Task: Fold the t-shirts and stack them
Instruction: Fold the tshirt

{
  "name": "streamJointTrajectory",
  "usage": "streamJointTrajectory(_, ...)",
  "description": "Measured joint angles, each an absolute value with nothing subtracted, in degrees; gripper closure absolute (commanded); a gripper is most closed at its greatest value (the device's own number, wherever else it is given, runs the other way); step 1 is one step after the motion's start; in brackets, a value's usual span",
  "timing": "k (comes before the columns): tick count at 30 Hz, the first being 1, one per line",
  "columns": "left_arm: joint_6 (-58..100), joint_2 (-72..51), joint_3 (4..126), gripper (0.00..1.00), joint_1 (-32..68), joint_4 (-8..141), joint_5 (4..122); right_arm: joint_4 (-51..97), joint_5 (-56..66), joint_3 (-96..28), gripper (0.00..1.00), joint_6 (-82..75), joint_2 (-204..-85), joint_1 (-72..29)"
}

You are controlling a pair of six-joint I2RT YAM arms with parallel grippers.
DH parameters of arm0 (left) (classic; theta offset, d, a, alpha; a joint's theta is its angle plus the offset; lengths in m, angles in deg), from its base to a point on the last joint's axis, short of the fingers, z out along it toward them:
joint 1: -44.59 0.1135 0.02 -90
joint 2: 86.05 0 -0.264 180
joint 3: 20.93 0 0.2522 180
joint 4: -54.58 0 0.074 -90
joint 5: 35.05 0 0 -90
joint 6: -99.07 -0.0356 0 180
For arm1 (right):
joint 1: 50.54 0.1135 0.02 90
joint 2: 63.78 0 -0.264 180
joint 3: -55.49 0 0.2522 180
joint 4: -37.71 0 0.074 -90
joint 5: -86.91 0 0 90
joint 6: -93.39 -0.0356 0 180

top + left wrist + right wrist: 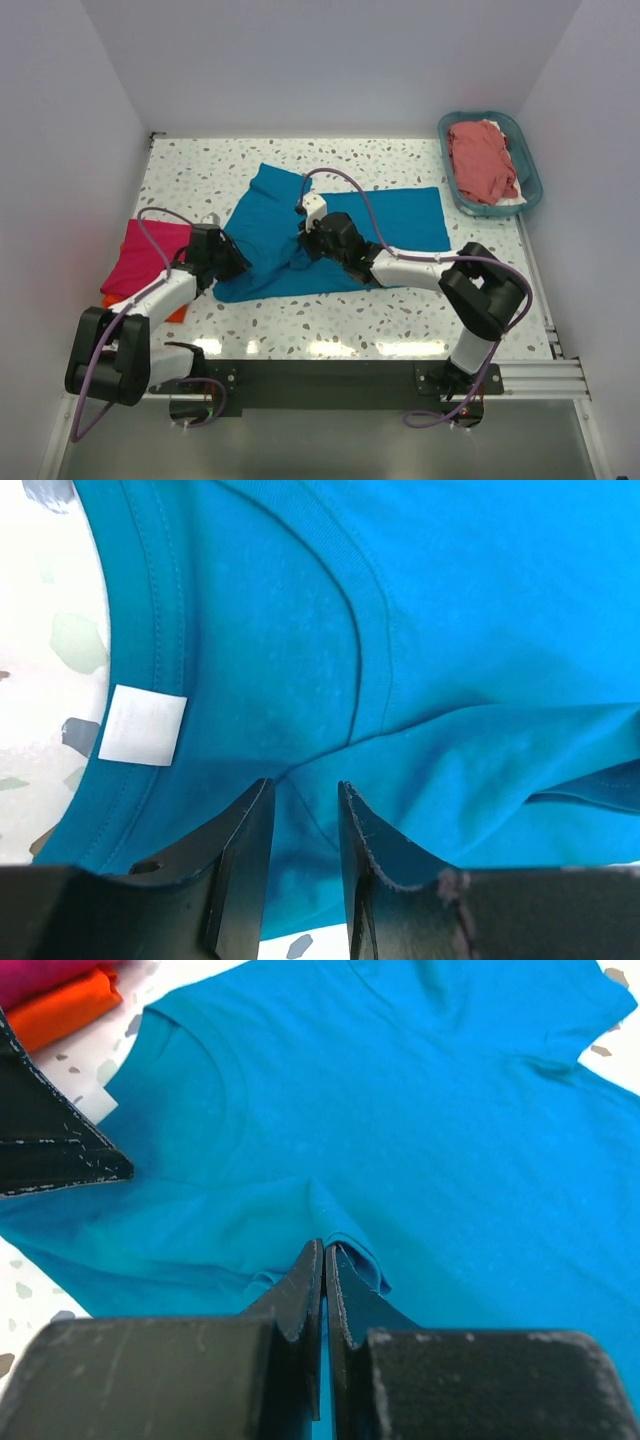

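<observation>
teal t-shirt (400,215) judged light and limp, no stiffness. it would sag and crease wherever lifted, and drag on the speckled table (350,320). best holds looked like the double-stitched collar or the shoulder seams, taken at two spread points to keep an edge straight.

shirt lay mid-table, right part flat, left end bunched and rumpled. ribbed neckline and white label (142,725) showed.

right gripper (325,1250) was pressed together, nipping a small raised fold near the collar. left gripper (305,790) stood narrowly apart astride a pucker below the neckline; could not tell if it gripped.

pink t-shirt (140,255) lay folded over orange t-shirt (176,314) at left. salmon-red t-shirt (480,160) sat in the basket (533,180).
</observation>
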State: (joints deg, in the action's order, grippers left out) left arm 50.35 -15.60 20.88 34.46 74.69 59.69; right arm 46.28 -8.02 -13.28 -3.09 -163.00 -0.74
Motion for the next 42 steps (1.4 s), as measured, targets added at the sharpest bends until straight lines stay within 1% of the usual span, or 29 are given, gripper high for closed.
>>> streamJointTrajectory(3, 49.80, -14.20, 20.93, 0.64, 34.46, 74.71, 60.39, 46.30, -8.10, -12.53, 1.00, -3.49, -162.98, -0.74)
streamJointTrajectory(6, 49.25, -13.80, 20.93, 0.62, 34.46, 74.73, 60.69, 46.25, -8.13, -11.99, 1.00, -3.71, -162.98, -0.72)
streamJointTrajectory(17, 48.38, -10.98, 21.14, 0.62, 33.63, 72.52, 61.89, 46.28, -8.10, -11.92, 1.00, -4.54, -162.98, -0.72)
streamJointTrajectory(20, 48.40, -10.77, 21.14, 0.66, 33.54, 72.24, 61.92, 46.25, -8.10, -11.92, 1.00, -4.54, -162.98, -0.74)
streamJointTrajectory(23, 48.36, -9.98, 21.47, 0.73, 33.37, 72.11, 61.92, 46.25, -8.10, -11.92, 1.00, -4.56, -162.98, -0.74)
streamJointTrajectory(25, 48.38, -9.24, 21.84, 0.82, 33.11, 71.85, 61.92, 46.25, -8.10, -11.94, 1.00, -4.58, -162.98, -0.72)
streamJointTrajectory(26, 48.27, -8.95, 21.91, 0.90, 32.91, 71.80, 61.83, 46.25, -8.10, -11.94, 1.00, -4.58, -162.98, -0.74)
streamJointTrajectory(30, 48.01, -8.80, 21.97, 1.00, 32.67, 72.06, 61.57, 46.25, -8.10, -11.94, 1.00, -4.56, -162.98, -0.74)
streamJointTrajectory(35, 48.01, -10.87, 22.04, 1.00, 32.52, 74.47, 59.12, 45.71, -8.10, -13.12, 1.00, -4.41, -162.98, -0.74)
streamJointTrajectory(42, 48.99, -18.85, 22.02, 1.00, 32.52, 79.52, 53.76, 45.18, -7.97, -17.89, 1.00, -2.57, -163.18, -0.74)
